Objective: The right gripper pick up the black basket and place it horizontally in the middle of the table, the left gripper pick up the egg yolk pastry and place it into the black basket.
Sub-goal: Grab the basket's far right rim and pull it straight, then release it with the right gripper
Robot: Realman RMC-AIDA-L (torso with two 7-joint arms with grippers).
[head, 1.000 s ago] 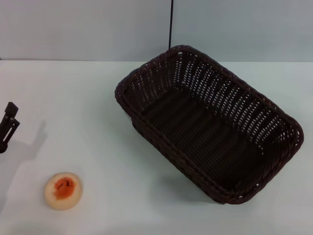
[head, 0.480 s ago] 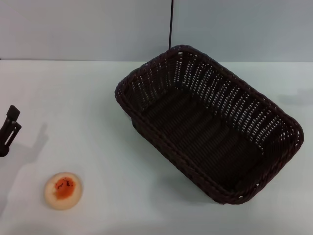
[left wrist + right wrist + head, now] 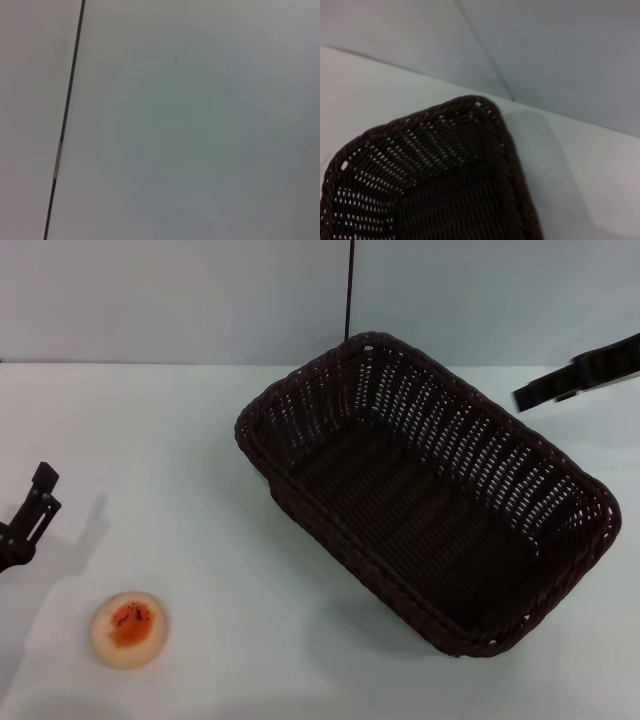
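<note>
The black basket (image 3: 425, 490) lies empty and diagonal on the white table (image 3: 160, 430), right of the middle. One of its ends shows at the lower left of the right wrist view (image 3: 445, 175). The right gripper (image 3: 530, 395) reaches in from the right edge, above the table just beyond the basket's far right rim, not touching it. The egg yolk pastry (image 3: 128, 628) lies on the table at the front left. The left gripper (image 3: 40, 498) is at the left edge, behind the pastry and apart from it. The left wrist view shows only a grey wall.
A grey wall with a thin dark vertical seam (image 3: 350, 285) runs behind the table. The table's far edge lies just behind the basket. Bare tabletop lies between the pastry and the basket.
The right gripper has come into view from the right, above the basket's far right side. The left gripper has shifted slightly to the right and tilted. Basket and pastry have not moved.
</note>
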